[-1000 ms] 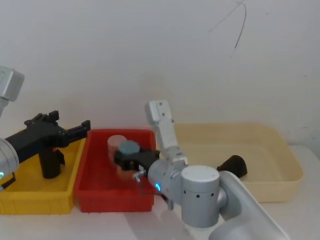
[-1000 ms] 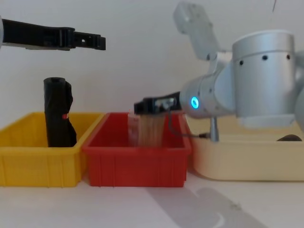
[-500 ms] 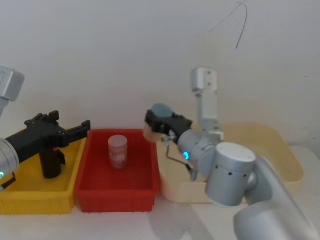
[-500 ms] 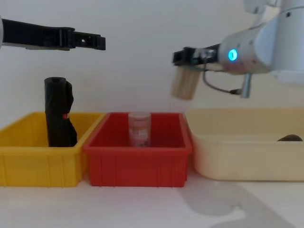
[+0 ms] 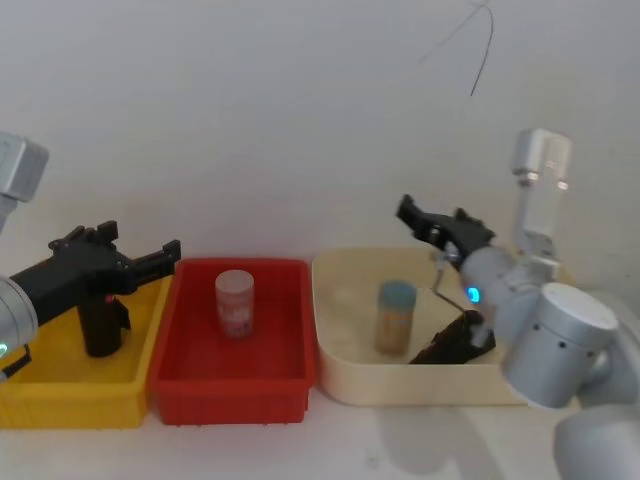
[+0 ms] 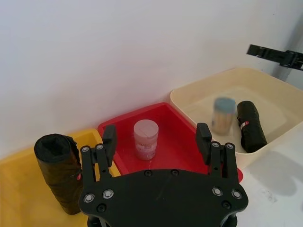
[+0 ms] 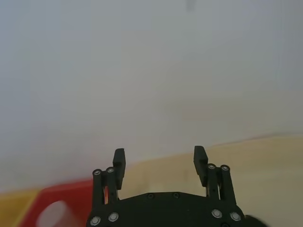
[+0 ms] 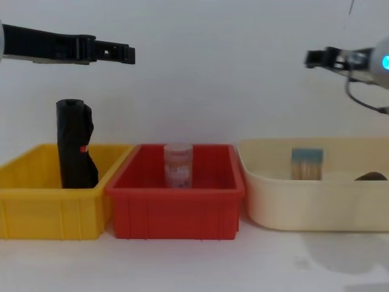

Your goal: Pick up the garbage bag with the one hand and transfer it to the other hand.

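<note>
Since half a second ago the right gripper [image 8: 313, 58] has swung from above the seam of the red and cream bins to high over the cream bin [image 8: 292, 207], and the blue-capped canister [image 5: 396, 317] it carried now sits inside that bin; the left arm and the things in the other two bins have not shifted.

At the far left, the yellow bin [image 8: 36, 213] stands on the bench [image 8: 182, 261]. The garbage bag [image 8: 74, 143], a matte-black roll, stands upright in it near the middle, rising well above the rim; a small red mark shows on its side. The left gripper [image 5: 168, 256] hangs level above this bin, higher than the top of the roll and not touching it, its fingers [image 6: 110, 138] apart with nothing between them.

Just beside the yellow bin is the red bin [image 8: 176, 216], with a pale jar [image 5: 235, 303] upright in its middle.

Next comes the cream bin. The blue-capped canister shows upright and blurred in its left part. A second black roll [image 6: 250, 125] lies on its side just beside the canister.

Above the cream bin's left-to-middle part, the right gripper points toward the robot's left, its fingers [image 7: 118, 163] spread and empty, well clear of the canister below.
</note>
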